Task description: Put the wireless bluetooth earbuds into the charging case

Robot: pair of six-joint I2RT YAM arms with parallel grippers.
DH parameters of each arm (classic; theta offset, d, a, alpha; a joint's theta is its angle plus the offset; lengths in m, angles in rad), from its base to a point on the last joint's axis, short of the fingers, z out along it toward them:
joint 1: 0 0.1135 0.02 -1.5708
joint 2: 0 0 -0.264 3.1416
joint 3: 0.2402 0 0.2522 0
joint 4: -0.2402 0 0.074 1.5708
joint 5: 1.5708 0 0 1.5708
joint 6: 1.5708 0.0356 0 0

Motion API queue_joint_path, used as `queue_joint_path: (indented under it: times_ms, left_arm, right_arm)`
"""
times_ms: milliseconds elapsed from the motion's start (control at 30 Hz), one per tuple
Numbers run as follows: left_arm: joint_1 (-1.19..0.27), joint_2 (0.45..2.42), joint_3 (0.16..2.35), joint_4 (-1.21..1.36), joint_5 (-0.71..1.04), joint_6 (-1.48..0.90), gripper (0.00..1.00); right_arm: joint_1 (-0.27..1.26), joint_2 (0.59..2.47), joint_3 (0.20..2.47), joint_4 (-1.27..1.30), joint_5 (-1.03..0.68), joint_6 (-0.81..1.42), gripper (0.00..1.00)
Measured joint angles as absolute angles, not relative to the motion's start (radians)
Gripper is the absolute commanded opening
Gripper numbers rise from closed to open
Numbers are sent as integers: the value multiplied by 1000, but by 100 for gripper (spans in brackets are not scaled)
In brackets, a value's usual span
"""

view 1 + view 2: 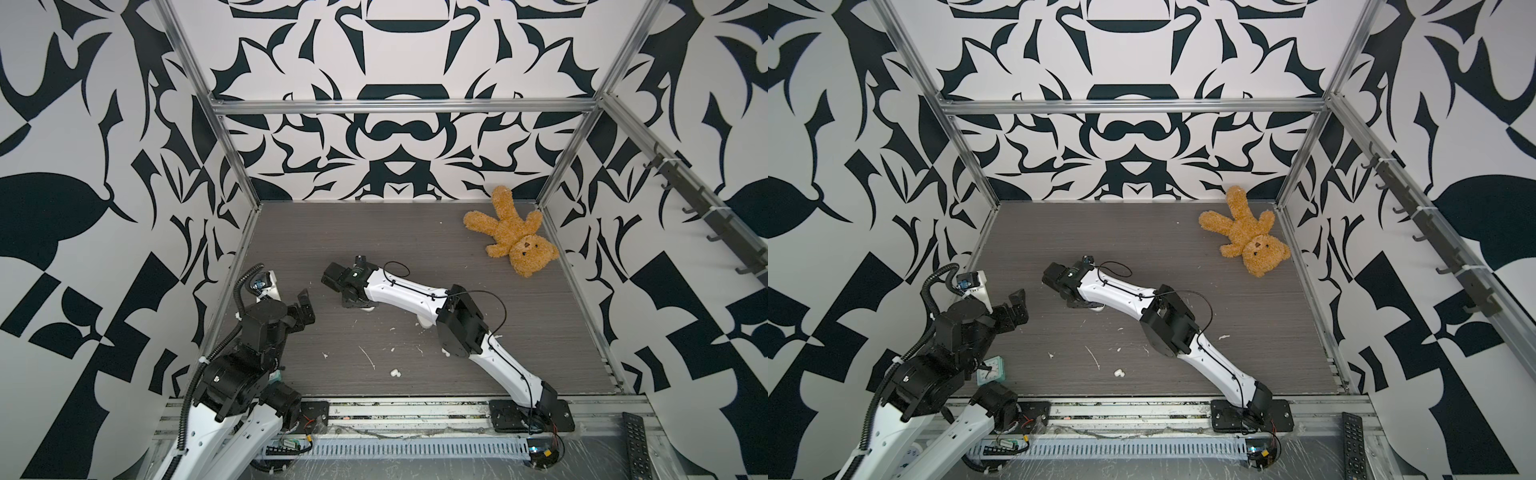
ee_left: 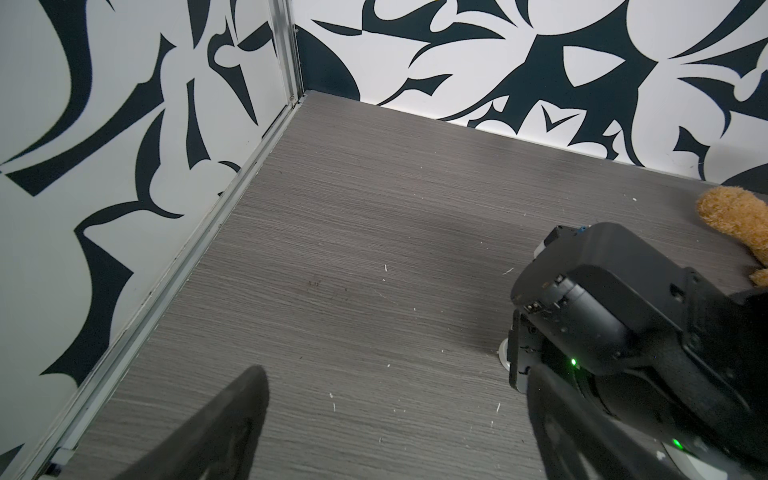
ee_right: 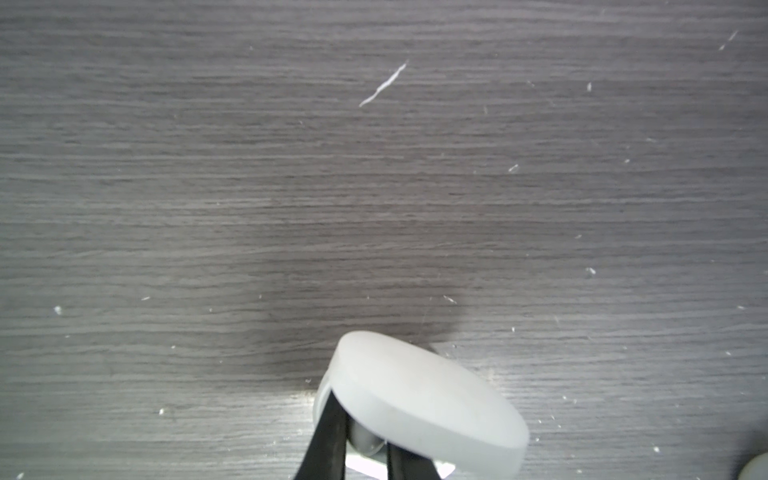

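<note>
White right arm (image 1: 407,291) reaches low, jaws narrow at charging case (image 3: 415,395); left arm's (image 1: 266,322) wide.

A white oval charging case (image 3: 424,399) sits on the grey tabletop (image 3: 374,187), well apart from the brown teddy bear (image 1: 509,232), out toward the tabletop's middle. Its smooth lid is tipped up at a slant, open. The right gripper (image 3: 361,432) has its jaws narrowly around a small earbud over the case's inside, under the lid. One tiny glossy white two-lobed earbud (image 1: 395,372) lies loose, farther still from the bear, near the tabletop's front edge.
</note>
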State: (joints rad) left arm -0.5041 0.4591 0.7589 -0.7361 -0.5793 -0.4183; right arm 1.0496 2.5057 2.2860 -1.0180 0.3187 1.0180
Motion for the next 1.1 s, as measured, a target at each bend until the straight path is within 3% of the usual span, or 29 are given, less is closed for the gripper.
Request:
queue_joint_path:
  times_ms: [267, 867, 1033, 1100]
  left_arm:
    - [-504, 459, 759, -736, -579, -418, 99]
    - [-504, 459, 759, -736, -579, -418, 99]
    - [-504, 459, 759, -736, -579, -418, 99]
    - [-504, 459, 759, -736, -579, -418, 99]
  right_arm:
    - [1052, 2506, 2286, -1019, 319, 1022, 31]
    - [1068, 2482, 2268, -994, 293, 990, 35]
    - [1079, 2420, 2227, -963, 267, 963, 40]
    - [1084, 2379, 2197, -940, 252, 947, 47]
